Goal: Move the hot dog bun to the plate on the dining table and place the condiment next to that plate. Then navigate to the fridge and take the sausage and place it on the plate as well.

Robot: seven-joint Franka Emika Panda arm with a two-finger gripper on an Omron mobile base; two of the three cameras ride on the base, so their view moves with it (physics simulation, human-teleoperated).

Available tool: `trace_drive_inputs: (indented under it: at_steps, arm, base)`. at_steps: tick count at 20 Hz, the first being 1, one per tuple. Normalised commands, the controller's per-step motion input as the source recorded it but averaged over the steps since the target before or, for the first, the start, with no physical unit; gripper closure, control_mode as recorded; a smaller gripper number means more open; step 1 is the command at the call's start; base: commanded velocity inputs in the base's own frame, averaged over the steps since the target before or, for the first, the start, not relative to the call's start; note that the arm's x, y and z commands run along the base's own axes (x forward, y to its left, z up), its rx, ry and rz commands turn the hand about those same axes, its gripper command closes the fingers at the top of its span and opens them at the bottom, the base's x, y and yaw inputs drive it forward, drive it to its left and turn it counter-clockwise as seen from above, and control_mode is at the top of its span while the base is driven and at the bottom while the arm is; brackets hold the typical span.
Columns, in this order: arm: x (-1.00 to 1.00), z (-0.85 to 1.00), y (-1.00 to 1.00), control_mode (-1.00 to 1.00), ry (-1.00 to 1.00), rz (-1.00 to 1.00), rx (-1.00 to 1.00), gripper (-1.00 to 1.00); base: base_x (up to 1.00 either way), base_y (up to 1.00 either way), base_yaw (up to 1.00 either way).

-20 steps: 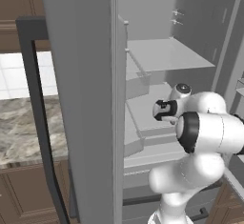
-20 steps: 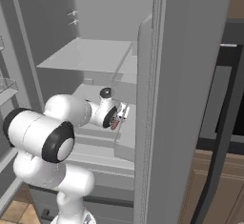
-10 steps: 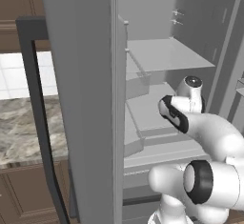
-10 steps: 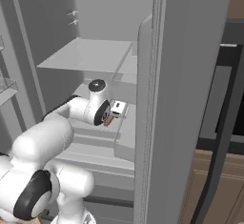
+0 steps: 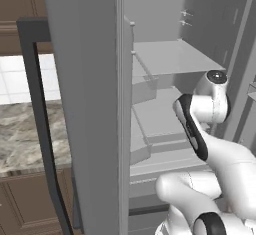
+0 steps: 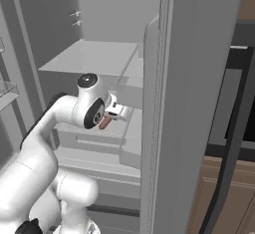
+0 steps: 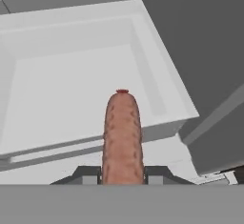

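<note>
The gripper [image 7: 122, 174] is clamped on the sausage [image 7: 122, 139], its two dark fingertips [image 7: 88, 174] pressed against the sausage's sides at the bottom of the hand view. The sausage is reddish brown and mottled, and it stands straight up toward twelve o'clock from between the fingertips, ending in a small darker red tip. Behind it in that view lies a pale grey fridge shelf [image 7: 71, 94] with raised walls, reaching from about nine o'clock across to two o'clock, and a darker grey panel fills the corner around one to three o'clock. In the right base view the gripper [image 6: 110, 119] sits just at three o'clock of the arm's round wrist joint, and a short length of the sausage [image 6: 105, 123] pokes out below it, pointing toward about seven o'clock. The hand hangs in front of the fridge's [image 6: 107, 24] open inside, just below the wide grey shelf [image 6: 94, 58] and above the lower ledges, near the edge of the open door [image 6: 199, 88] that stands at three o'clock of it. In the left base view the white arm [image 5: 210, 129] rises from five o'clock and bends toward the fridge [image 5: 165, 9], its wrist at about three o'clock, and the hand itself is hidden behind the arm there. At nine o'clock of that view the other fridge door [image 5: 85, 94] stands open with its long black handle [image 5: 37, 109], and a marble counter [image 5: 22, 134] on brown cabinets [image 5: 27, 204] lies beyond it.
</note>
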Motion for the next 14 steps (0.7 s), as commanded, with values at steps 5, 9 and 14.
trace_drive_inputs:
  at_steps: [5, 9, 14]
  arm:
    - [-0.90, 0.38, 0.18, -1.00, 0.00, 0.00, 0.00, 1.00]
    - [-0.81, 0.61, 0.18, -1.00, 0.00, 0.00, 0.00, 1.00]
    - [-0.45, 0.78, 0.13, -1.00, -0.05, 0.00, -0.05, 1.00]
  base:
    - [0.00, 0.00, 0.00]
    - [0.00, 0.00, 0.00]
    - [0.00, 0.00, 0.00]
